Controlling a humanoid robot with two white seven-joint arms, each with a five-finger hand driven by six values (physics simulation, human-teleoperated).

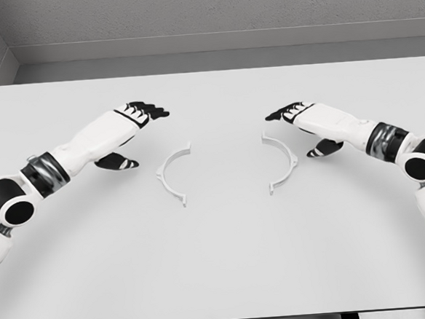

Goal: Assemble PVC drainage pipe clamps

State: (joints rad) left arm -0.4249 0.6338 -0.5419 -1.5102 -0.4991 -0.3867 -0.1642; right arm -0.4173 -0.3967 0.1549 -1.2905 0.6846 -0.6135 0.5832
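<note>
Item: two white clamp halves, left half (173,175) and right half (281,162), are lying apart mid-table (219,261), open sides facing. Left hand (133,125) and right hand (303,120) are being held relaxed, empty, just outside them. Advised: each half is gripped at its arc, ends aligned squarely.

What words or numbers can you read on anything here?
None. No writing shows on the left clamp half, the right clamp half, the table, or either arm; the left hand and right hand are blank too.
</note>
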